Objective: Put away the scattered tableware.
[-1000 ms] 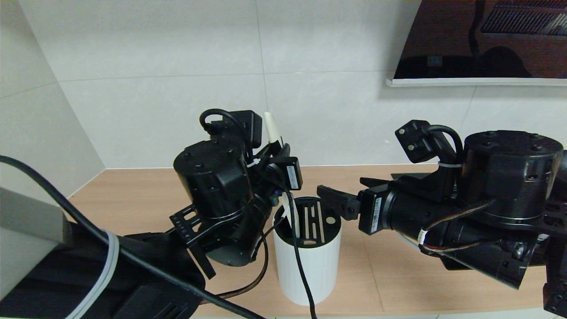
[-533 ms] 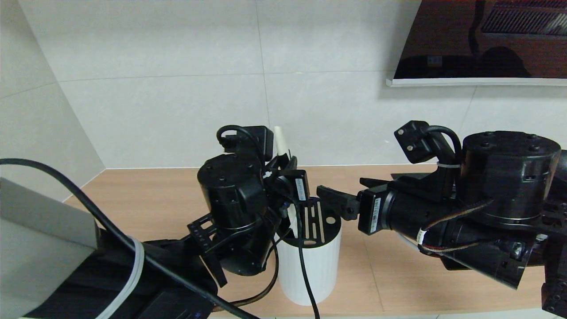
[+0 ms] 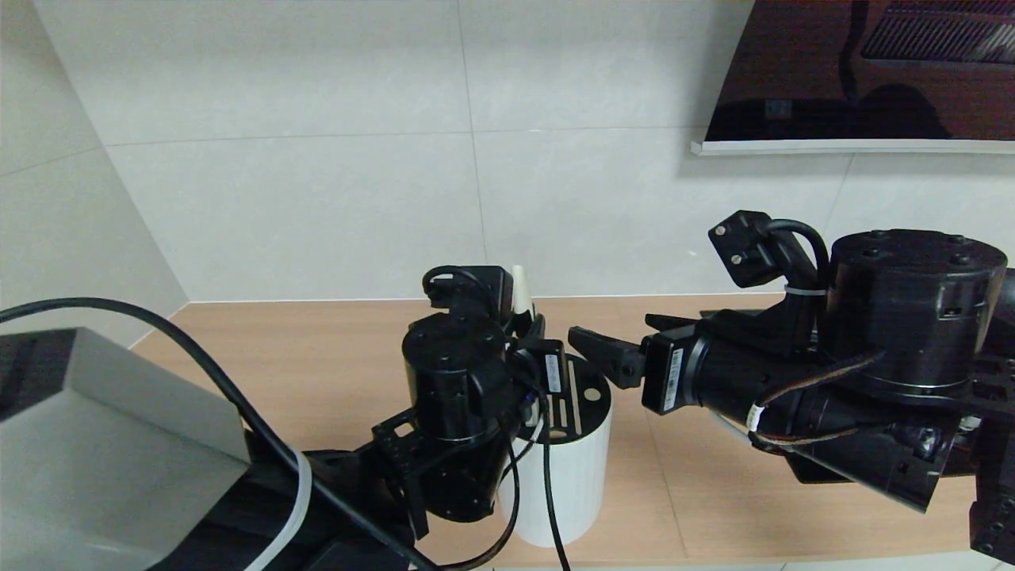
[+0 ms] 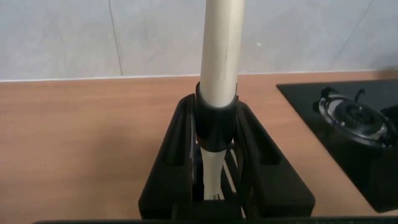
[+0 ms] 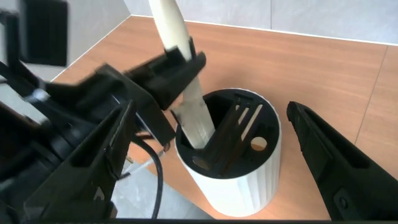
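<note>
Left hand (image 4: 217, 134) grips 1 cream-handled utensil (image 4: 221, 50) whose end is apparently already inside the white holder (image 3: 567, 468), not yet released, while right hand (image 3: 612, 333) sits open beside it.

Held a cream handle (image 4: 219, 50) upright in the left gripper (image 4: 216, 106), black fingers (image 4: 177, 149) closed against its dark collar (image 4: 216, 127). Overlooked a wooden counter (image 4: 74, 137) carrying a black hob (image 4: 348, 118), backed by a tiled wall (image 4: 93, 37) on the far side.
</note>
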You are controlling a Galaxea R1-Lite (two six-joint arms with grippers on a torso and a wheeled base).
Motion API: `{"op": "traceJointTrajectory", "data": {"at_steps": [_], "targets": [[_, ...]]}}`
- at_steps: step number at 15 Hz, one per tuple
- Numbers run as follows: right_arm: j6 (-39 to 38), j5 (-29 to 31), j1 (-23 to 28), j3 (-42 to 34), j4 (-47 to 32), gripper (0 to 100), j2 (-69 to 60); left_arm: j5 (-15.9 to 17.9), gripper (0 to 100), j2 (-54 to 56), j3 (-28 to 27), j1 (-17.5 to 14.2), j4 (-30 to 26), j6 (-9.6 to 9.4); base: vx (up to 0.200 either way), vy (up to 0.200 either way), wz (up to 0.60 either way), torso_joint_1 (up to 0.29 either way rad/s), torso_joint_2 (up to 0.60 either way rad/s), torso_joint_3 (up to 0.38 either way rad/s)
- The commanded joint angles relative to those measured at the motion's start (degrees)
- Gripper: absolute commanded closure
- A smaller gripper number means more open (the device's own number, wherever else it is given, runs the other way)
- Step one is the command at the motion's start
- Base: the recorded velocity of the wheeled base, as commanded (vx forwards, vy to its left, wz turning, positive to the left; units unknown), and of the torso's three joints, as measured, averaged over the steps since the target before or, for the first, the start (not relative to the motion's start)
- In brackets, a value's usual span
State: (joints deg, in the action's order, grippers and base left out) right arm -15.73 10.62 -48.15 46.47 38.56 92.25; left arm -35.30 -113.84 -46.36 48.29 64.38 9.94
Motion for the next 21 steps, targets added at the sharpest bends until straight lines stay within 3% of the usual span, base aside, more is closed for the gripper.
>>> {"op": "traceJointTrajectory", "data": {"at_steps": [1,7,19,20,21], "targets": [[0.0,0.0,0.1,0.0,0.0,0,-0.1,0.0,100,-0.9,0.3,0.1,0.0,0.0,0.0,0.0,0.0,0.0,0.0,0.0],[0.0,0.0,0.1,0.1,0.0,0,-0.1,0.0,100,-4.6,1.4,0.4,3.1,-0.09,0.0,0.0,0.0,0.0,0.0,0.0],[0.0,0.1,0.1,0.0,0.0,0,0.0,0.0,100,-4.8,2.5,0.8,3.1,-0.09,0.0,0.0,0.0,0.0,0.0,0.0],[0.0,0.1,0.1,0.0,0.0,0,0.0,0.0,0,-4.8,2.5,0.8,3.1,-0.09,0.0,0.0,0.0,0.0,0.0,0.0],[0.0,0.1,0.1,0.0,0.0,0,0.0,0.0,0,-4.7,2.5,0.8,3.1,-0.09,0.0,0.0,0.0,0.0,0.0,0.0]]}}
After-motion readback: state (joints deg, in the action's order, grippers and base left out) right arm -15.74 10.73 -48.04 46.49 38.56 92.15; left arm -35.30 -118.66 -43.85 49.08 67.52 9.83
